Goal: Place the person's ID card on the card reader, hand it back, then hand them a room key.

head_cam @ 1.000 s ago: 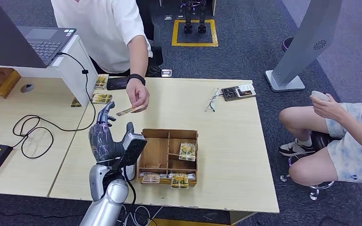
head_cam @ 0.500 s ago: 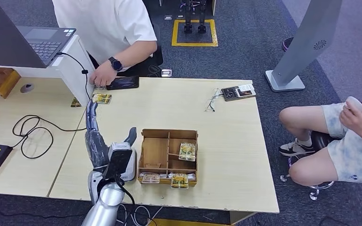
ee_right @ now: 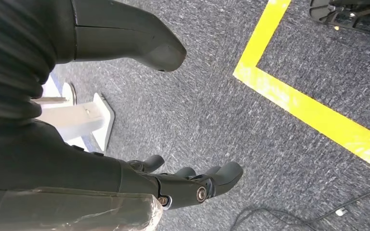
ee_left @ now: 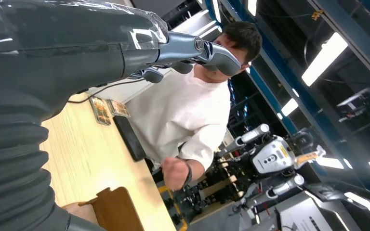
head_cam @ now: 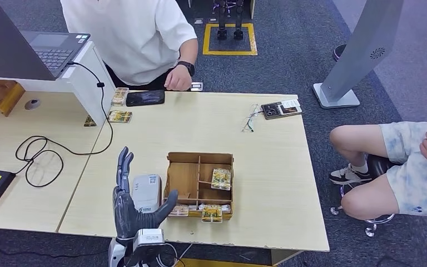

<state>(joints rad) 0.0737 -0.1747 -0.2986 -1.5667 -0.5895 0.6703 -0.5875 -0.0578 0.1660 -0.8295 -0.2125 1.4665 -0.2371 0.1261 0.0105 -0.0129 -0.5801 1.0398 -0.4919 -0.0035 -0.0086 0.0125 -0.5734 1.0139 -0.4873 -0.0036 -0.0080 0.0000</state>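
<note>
Left hand empty, fingers spread, beside card reader
Reaching for key cards could snag wooden tray; right hand hangs loose, empty

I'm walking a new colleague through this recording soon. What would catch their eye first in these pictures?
Probably the left hand, open and raised at the table's near edge, just beside the white card reader. Right of the reader stands a wooden tray with cards in its compartments. Across the table a person in a white shirt sits by a dark phone.
</note>
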